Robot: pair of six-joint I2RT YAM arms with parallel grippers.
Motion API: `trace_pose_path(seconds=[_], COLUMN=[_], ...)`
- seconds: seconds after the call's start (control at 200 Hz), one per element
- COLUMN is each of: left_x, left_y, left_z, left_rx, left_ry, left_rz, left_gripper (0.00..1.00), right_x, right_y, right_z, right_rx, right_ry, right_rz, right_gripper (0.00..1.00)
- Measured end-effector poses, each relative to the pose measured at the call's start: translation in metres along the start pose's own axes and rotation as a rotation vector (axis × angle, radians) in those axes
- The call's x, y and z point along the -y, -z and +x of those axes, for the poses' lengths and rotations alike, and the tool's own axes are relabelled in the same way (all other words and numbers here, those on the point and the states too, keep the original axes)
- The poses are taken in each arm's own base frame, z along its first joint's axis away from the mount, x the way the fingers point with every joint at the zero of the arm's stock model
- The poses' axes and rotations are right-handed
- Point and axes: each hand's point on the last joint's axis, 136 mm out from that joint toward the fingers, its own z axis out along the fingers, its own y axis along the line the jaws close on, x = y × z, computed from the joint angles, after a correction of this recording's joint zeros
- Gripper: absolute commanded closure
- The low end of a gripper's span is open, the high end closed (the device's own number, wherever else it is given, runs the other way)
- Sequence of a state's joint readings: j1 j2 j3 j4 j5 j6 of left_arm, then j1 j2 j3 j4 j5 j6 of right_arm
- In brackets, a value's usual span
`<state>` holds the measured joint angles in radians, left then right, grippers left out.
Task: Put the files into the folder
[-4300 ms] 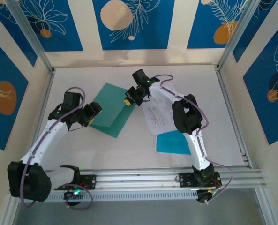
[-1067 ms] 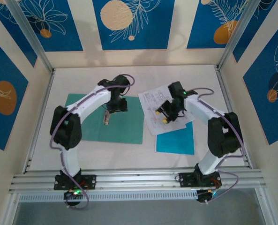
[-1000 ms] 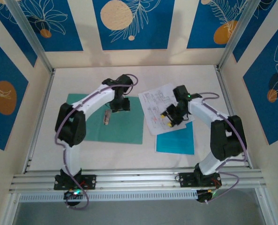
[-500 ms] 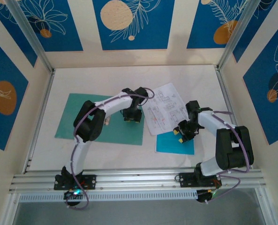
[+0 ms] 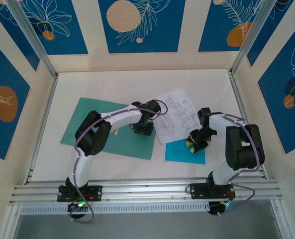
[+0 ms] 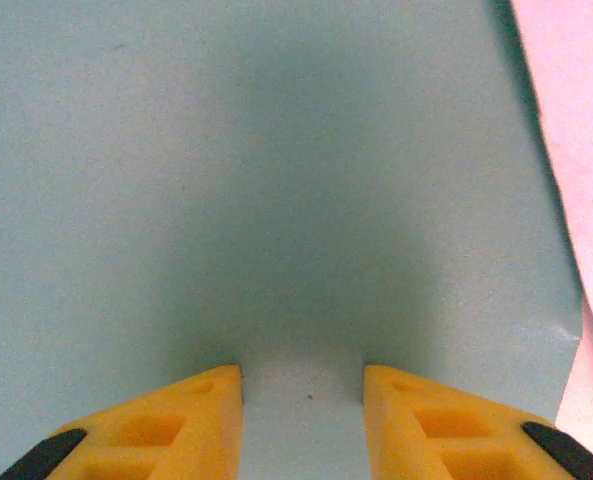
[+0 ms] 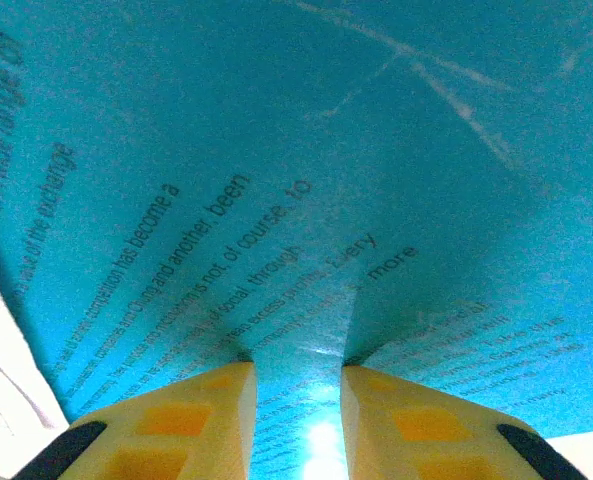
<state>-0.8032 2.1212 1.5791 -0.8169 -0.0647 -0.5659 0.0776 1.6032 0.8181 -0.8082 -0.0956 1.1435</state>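
Note:
The teal-green folder [image 5: 102, 130] lies open and flat left of centre. My left gripper [image 5: 146, 128] is down on its right edge, next to the white printed files [image 5: 174, 113]. In the left wrist view both yellow fingertips [image 6: 221, 395] press on the folder [image 6: 276, 180], the left gripper [image 6: 303, 375] partly open with folder surface showing in the gap. My right gripper [image 5: 193, 143] rests on the upper edge of the cyan-blue sheet [image 5: 183, 153]. Seen from the right wrist, the printed cyan sheet [image 7: 296, 150] ridges up between the right gripper's [image 7: 298, 368] partly open fingers.
Metal frame rails [image 5: 147, 189] run along the near edge and up both sides of the white table [image 5: 137, 82]. Patterned blue and cream walls enclose the back and sides. Both arms bend inward over the middle.
Left gripper has slid right and nearer along the folder, which has turned slightly. Right gripper has come down onto the cyan sheet. The left jaws have narrowed, the right jaws have widened.

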Motion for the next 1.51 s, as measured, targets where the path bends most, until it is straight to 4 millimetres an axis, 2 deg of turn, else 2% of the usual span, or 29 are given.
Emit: trace_pose_path(seconds=[0.195, 0.415, 0.665, 0.98, 1.105, 1.16, 1.33, 1.395, 1.506], left_x=[0.014, 0.018, 0.026, 0.037, 0.046, 0.051, 0.064, 0.067, 0.063], left_y=[0.000, 0.001, 0.001, 0.001, 0.001, 0.002, 0.009, 0.016, 0.035], left_z=[0.009, 0.012, 0.015, 0.015, 0.011, 0.008, 0.000, -0.005, -0.008], left_rx=[0.006, 0.006, 0.006, -0.003, -0.002, 0.001, 0.021, 0.037, 0.063], left_ry=[-0.034, -0.046, -0.058, -0.074, -0.082, -0.084, -0.058, -0.040, -0.008], left_rz=[0.009, 0.012, 0.015, 0.020, 0.029, 0.035, 0.053, 0.060, 0.055], left_gripper=[0.67, 0.68, 0.68, 0.68, 0.68, 0.66, 0.51, 0.46, 0.42], right_x=[-0.016, -0.037, -0.051, -0.070, -0.072, -0.072, -0.072, -0.072, -0.073], right_y=[0.001, 0.003, 0.005, 0.001, 0.000, 0.000, 0.001, 0.002, 0.003], right_z=[-0.004, -0.011, -0.016, -0.008, -0.005, -0.005, -0.006, -0.007, -0.009], right_rx=[-0.036, -0.055, -0.063, -0.075, -0.074, -0.074, -0.068, -0.064, -0.050], right_ry=[0.010, 0.040, 0.066, 0.119, 0.134, 0.139, 0.161, 0.172, 0.189], right_rz=[0.009, 0.010, 0.015, 0.020, 0.022, 0.022, 0.025, 0.027, 0.028], right_gripper=[0.72, 0.73, 0.73, 0.74, 0.74, 0.74, 0.74, 0.74, 0.74])
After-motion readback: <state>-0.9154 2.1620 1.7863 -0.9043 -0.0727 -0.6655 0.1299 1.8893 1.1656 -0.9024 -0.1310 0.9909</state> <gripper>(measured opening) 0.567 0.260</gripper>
